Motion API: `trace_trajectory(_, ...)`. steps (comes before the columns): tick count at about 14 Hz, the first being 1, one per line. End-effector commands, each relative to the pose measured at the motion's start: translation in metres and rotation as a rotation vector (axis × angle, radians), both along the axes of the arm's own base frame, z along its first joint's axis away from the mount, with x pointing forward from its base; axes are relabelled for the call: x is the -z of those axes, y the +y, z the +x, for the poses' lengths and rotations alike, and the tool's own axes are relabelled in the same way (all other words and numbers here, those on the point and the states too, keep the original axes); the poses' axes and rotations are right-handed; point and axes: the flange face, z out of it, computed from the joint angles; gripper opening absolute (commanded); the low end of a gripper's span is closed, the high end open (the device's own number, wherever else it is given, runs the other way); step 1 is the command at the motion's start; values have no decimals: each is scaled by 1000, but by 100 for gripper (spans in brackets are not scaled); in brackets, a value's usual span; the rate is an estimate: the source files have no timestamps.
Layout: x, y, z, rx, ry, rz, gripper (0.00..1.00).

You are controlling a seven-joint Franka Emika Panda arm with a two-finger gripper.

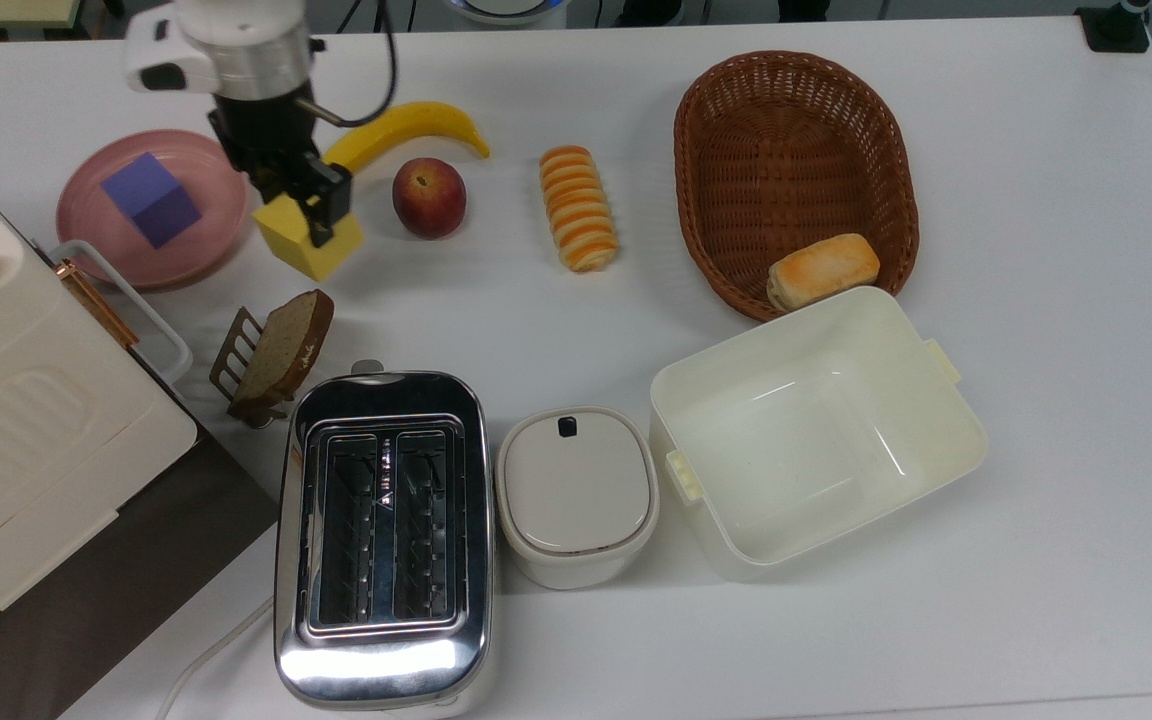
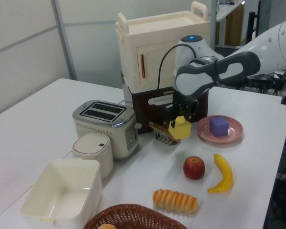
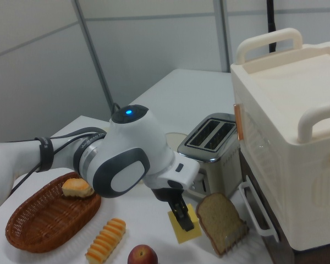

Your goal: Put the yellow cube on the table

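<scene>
Top view: claw [image 1: 314,212] clamped on yellow cube [image 1: 308,238], beside the pink plate [image 1: 198,250]

The table [image 1: 1036,150] is a large white flat top. Directly on it, in the top view: a pink plate [image 1: 96,235] at the top view's left, a banana [image 1: 416,125], a peach [image 1: 429,197], a striped bread roll [image 1: 578,208], a brown wicker basket [image 1: 794,160], an open cream box [image 1: 816,430], a small lidded container [image 1: 576,495], a chrome toaster [image 1: 381,540], a toast rack [image 1: 271,355] holding one slice, and a cream-and-brown cabinet [image 1: 26,450] at the top view's left edge.
</scene>
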Motion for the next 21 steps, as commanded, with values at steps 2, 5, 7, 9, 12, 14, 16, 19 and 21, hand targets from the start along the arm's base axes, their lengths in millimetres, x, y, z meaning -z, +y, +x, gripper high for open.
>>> trace_trajectory(2,17,29,3,-50,53,-32,46)
trace_trajectory(5,19,62,10,-108,55,-33,46)
trace_trajectory(7,19,92,13,-163,54,-34,46)
trace_trajectory(9,17,107,15,-188,49,-34,46)
trace_trajectory(12,22,123,17,-216,56,-34,66)
trace_trajectory(14,24,120,17,-204,59,-35,100)
trace_trajectory(16,27,118,18,-200,64,-36,100)
trace_trajectory(19,22,115,18,-198,56,-37,100)
trace_trajectory(21,12,106,17,-213,63,-69,100)
